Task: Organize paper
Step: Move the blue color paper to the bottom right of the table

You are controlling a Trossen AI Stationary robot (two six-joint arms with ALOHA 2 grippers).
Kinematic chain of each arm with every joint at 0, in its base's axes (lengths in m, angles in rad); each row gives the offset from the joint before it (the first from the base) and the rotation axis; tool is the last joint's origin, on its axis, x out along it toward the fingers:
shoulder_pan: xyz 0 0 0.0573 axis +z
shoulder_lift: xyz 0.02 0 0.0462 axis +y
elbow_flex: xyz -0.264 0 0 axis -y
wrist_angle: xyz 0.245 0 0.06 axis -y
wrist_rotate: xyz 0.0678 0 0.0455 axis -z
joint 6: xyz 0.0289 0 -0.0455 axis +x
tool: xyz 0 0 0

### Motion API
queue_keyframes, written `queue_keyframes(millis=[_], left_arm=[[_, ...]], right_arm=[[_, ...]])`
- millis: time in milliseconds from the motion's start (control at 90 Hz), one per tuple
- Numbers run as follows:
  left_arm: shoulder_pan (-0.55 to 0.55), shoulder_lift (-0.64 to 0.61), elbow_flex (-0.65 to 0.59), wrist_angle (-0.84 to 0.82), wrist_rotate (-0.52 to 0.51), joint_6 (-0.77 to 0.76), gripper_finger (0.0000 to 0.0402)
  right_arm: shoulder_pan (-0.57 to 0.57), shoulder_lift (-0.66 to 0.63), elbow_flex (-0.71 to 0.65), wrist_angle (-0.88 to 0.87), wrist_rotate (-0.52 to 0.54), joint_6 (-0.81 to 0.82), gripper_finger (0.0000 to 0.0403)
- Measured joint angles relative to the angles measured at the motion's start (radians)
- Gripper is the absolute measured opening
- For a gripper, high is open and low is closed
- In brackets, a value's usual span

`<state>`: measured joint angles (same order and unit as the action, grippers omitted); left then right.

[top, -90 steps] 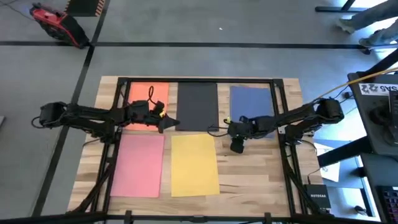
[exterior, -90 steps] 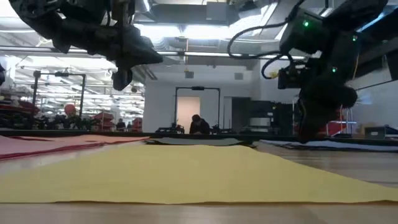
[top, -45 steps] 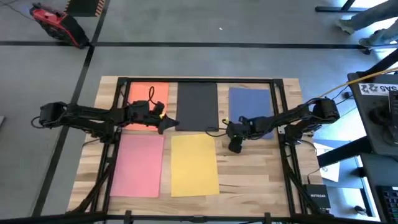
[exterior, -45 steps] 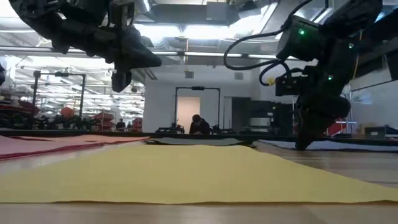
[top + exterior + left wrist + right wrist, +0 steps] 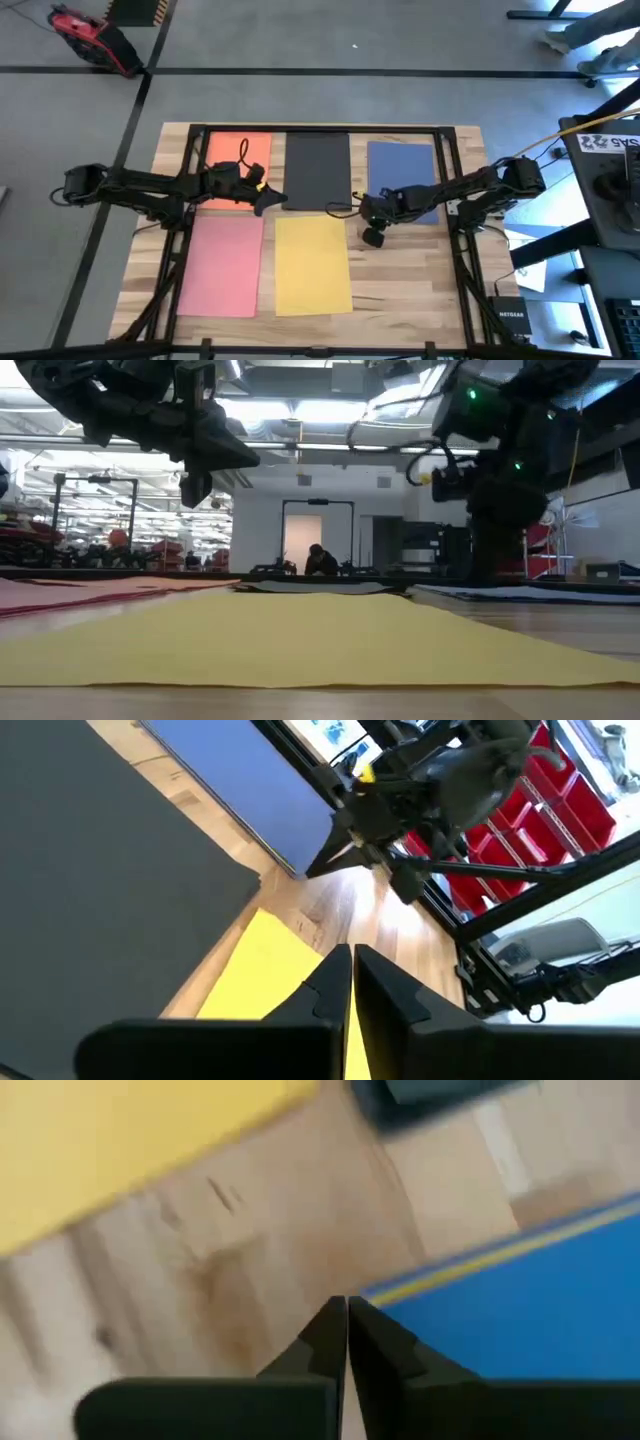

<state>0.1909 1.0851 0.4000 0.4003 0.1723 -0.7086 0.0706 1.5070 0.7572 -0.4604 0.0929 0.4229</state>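
Note:
Five sheets of paper lie flat on the wooden table (image 5: pixel 410 290): orange (image 5: pixel 232 160), black (image 5: pixel 317 170) and blue (image 5: pixel 403 165) in the far row, pink (image 5: pixel 222 265) and yellow (image 5: pixel 312 263) in the near row. My left gripper (image 5: pixel 282 197) is shut and hovers above the black sheet's near left corner, well clear of the table (image 5: pixel 196 492). My right gripper (image 5: pixel 372 238) is shut and points down at bare wood between the yellow and blue sheets. In the right wrist view its tips (image 5: pixel 346 1305) stand at the blue sheet's corner (image 5: pixel 385 1295). My right gripper's shut fingers come down from above beside the blue sheet's near left corner (image 5: pixel 385 1295). Whether they touch the sheet or the wood, I cannot tell.
A black metal frame (image 5: pixel 320 128) runs around the table top. Bare wood lies to the right of the yellow sheet (image 5: pixel 410 270). A cable (image 5: pixel 243 150) loops over the orange sheet. Beyond the right edge stands a bench with equipment (image 5: pixel 610 170).
My right gripper has moved a little toward the table's left edge, nearer the yellow sheet, and has swung from a slant to nearly upright. It stays shut. The sheets have kept their places, except the blue one, which has shifted slightly left and toward the near side.

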Motion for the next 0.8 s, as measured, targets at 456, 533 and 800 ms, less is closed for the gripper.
queue_keyframes(millis=[456,533,800], left_arm=[[0.0,0.0,0.0,-0.001,0.0,0.014,0.0],[0.0,0.0,0.0,-0.001,0.0,0.018,0.0],[0.0,0.0,0.0,-0.001,-0.013,0.013,0.0]], right_arm=[[0.155,-0.001,0.096,-0.119,0.04,0.104,0.0001],[0.152,-0.001,0.096,-0.119,0.061,0.147,0.0006],[0.131,0.003,0.096,-0.123,0.099,0.146,0.0073]])
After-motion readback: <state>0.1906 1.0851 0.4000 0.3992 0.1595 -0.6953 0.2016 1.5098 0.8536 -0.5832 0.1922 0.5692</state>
